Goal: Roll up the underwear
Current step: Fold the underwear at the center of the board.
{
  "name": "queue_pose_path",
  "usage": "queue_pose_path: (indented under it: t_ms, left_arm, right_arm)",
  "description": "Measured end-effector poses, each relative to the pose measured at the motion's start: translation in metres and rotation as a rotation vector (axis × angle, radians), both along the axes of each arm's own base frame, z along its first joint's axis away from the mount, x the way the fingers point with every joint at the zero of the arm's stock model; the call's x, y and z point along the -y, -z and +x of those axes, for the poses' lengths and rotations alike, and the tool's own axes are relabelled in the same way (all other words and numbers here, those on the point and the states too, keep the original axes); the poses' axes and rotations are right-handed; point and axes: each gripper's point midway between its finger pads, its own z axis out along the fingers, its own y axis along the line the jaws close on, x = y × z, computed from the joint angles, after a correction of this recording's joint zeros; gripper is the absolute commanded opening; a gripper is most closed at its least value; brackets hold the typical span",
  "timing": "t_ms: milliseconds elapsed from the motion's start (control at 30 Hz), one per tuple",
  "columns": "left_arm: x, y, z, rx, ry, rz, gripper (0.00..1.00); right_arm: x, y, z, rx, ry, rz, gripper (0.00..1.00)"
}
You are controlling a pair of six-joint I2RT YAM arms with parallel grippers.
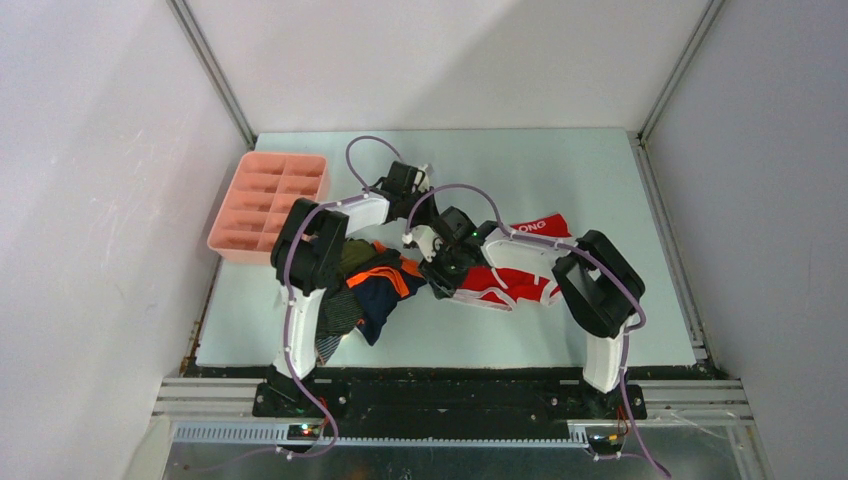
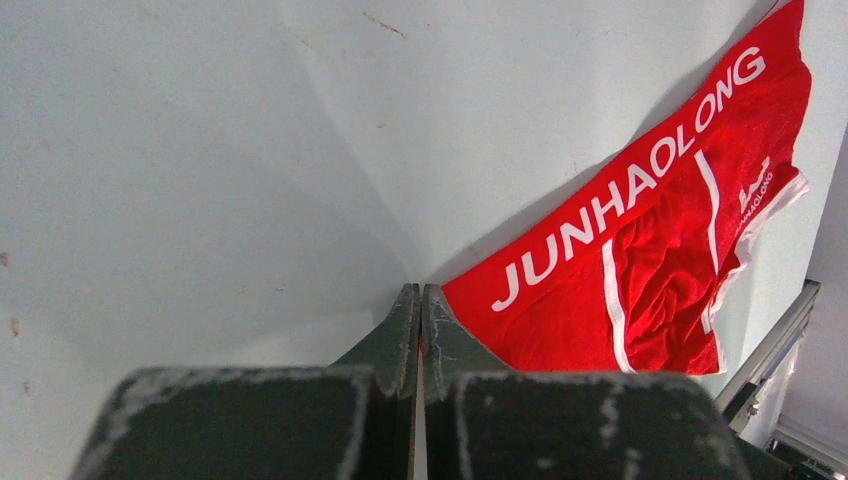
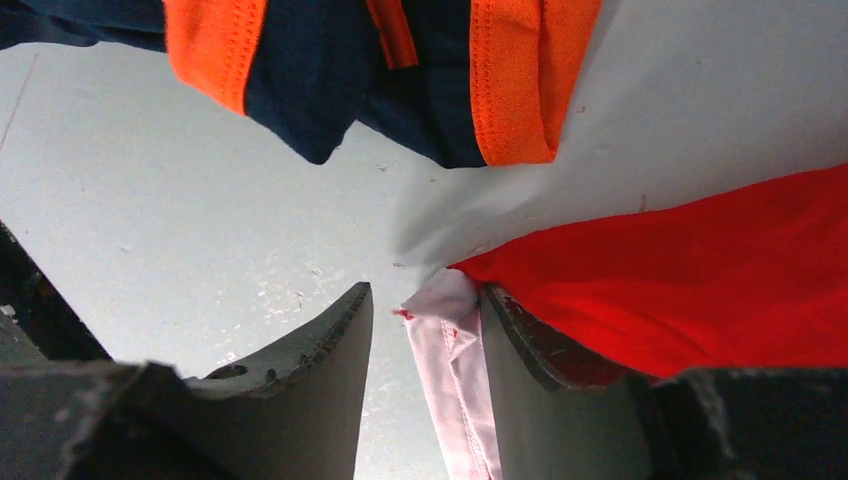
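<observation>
At centre, left end effector closed, right end effector spread, maybe astride underwear.

**Operator:** What encloses the station?

**Technician:** White panel walls stand at 9, 12 and 3 o'clock. Aluminium posts run up the 11 and 1 o'clock corners.

**Operator:** And the surface and lighting?

**Technician:** The counter is pale grey-green, matte and lightly scuffed. An aluminium rail runs along its 6 o'clock edge. The light is even and the shadows are soft.
</observation>
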Motion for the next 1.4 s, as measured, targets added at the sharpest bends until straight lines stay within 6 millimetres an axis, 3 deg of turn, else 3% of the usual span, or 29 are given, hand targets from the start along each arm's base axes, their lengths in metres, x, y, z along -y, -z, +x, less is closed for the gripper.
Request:
queue_pose_path:
  t_ms: [67, 200, 267, 367, 433, 600, 733, 900, 1000, 1167, 1400]
  left_arm:
    - [-0.001, 0.000, 0.000, -0.001, -0.001, 0.002, 0.00]
    - [-0.001, 0.000, 0.000, 0.002, 0.002, 0.008, 0.00]
    - [-0.002, 0.000, 0.000, 0.003, 0.003, 0.010, 0.00]
    - [-0.002, 0.000, 0.000, 0.004, 0.003, 0.011, 0.00]
    - [-0.002, 0.000, 0.000, 0.009, 0.007, 0.014, 0.00]
    - [-0.012, -0.001, 0.004, 0.016, -0.013, 0.045, 0.00]
    - [-0.039, -0.005, 0.014, 0.015, -0.070, 0.084, 0.00]
    - [-0.078, -0.030, 0.035, 0.048, -0.157, 0.084, 0.00]
    - [-0.084, -0.050, 0.041, 0.079, -0.176, 0.066, 0.00]
    - [-0.059, -0.078, 0.048, 0.144, -0.137, 0.031, 0.00]
    - [0.008, -0.127, 0.049, 0.265, -0.032, -0.052, 0.00]
  right_arm:
    - [0.000, 0.005, -0.001, -0.012, 0.008, -0.010, 0.52]
    - [-0.004, 0.007, -0.003, -0.014, 0.012, -0.014, 0.44]
    - [-0.006, 0.008, -0.003, -0.013, 0.016, -0.017, 0.35]
    - [-0.006, 0.009, 0.000, -0.001, 0.032, -0.027, 0.08]
    - [-0.006, 0.010, 0.002, 0.007, 0.044, -0.036, 0.00]
    - [-0.010, -0.001, 0.006, 0.007, 0.069, -0.033, 0.00]
    - [-0.028, -0.032, 0.015, -0.003, 0.066, 0.052, 0.00]
    - [-0.041, -0.078, 0.026, 0.003, 0.064, 0.187, 0.00]
    - [-0.034, -0.092, 0.032, -0.011, 0.089, 0.229, 0.00]
    - [-0.010, -0.105, 0.039, -0.040, 0.169, 0.263, 0.00]
    - [0.026, -0.118, 0.037, -0.090, 0.287, 0.303, 0.00]
